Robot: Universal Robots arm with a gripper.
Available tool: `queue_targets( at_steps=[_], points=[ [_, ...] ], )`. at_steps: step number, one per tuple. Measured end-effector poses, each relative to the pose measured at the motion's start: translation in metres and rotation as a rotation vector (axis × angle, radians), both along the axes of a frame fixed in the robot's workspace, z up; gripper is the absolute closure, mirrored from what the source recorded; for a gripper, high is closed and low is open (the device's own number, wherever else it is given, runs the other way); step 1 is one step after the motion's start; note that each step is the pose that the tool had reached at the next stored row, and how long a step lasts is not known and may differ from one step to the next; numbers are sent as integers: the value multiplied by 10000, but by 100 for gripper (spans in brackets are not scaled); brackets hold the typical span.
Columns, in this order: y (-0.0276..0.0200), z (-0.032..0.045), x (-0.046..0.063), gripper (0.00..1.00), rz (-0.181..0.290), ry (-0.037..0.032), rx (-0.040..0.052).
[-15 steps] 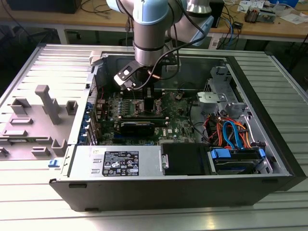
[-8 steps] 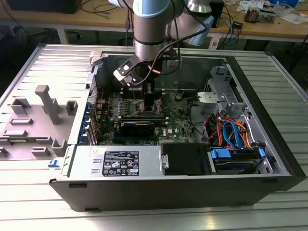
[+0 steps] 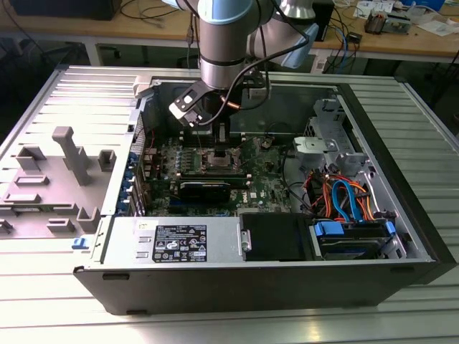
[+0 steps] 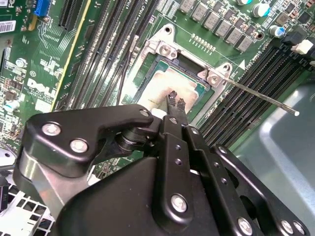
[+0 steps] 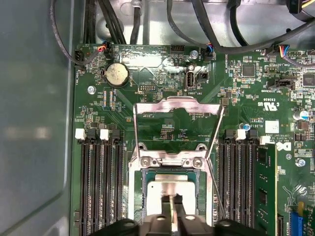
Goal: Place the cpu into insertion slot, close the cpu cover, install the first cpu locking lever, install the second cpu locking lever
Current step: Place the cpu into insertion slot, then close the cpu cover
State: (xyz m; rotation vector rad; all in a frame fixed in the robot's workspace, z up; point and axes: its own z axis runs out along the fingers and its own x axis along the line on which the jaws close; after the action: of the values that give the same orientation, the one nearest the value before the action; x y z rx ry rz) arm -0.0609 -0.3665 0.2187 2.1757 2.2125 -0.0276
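Note:
The cpu [image 5: 170, 189] [image 4: 160, 86], a silvery square chip, lies flat inside the insertion slot [image 5: 139, 196] [image 4: 147, 66] on the green motherboard [image 3: 265, 188]. The cpu cover [image 5: 177, 104], a thin metal frame with a large window, is swung open, back from the socket. Two thin wire locking levers [image 4: 261, 97] [image 4: 122, 81] stand loose on either side of the socket. My gripper [image 5: 173, 200] [image 4: 175, 101] [image 3: 208, 132] hovers right over the chip's top. Its fingertips are pressed close together with nothing between them.
Long black memory slots [image 5: 101, 187] [image 5: 238, 182] flank the socket on both sides. Cables [image 3: 344, 197] and a drive cage fill the case toward the exterior view's right. The power supply [image 3: 172, 240] sits along the case's near side. A grey fixture [image 3: 50, 179] lies outside the case.

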Motion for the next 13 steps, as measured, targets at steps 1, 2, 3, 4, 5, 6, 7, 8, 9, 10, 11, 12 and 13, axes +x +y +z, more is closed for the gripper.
queue_targets(
  at_steps=[1, 2, 3, 4, 5, 6, 7, 8, 9, 10, 11, 12, 13],
  points=[
    [0, 0, 0, 89, 0, 0, 6],
    [0, 0, 0, 89, 0, 0, 9],
    [0, 0, 0, 89, 0, 0, 12],
    [0, 0, 0, 89, 1, 0, 14],
    [0, 0, 0, 89, 1, 0, 16],
    [0, 0, 0, 89, 2, -1, 31],
    [0, 0, 0, 89, 3, 0, 39],
    [0, 0, 0, 89, 3, 0, 42],
    [0, 0, 0, 89, 3, 0, 46],
    [0, 0, 0, 89, 5, 0, 53],
    [0, 0, 0, 89, 5, 0, 60],
    [0, 0, 0, 89, 6, 0, 67],
    [0, 0, 0, 89, 5, 0, 70]
  ],
)
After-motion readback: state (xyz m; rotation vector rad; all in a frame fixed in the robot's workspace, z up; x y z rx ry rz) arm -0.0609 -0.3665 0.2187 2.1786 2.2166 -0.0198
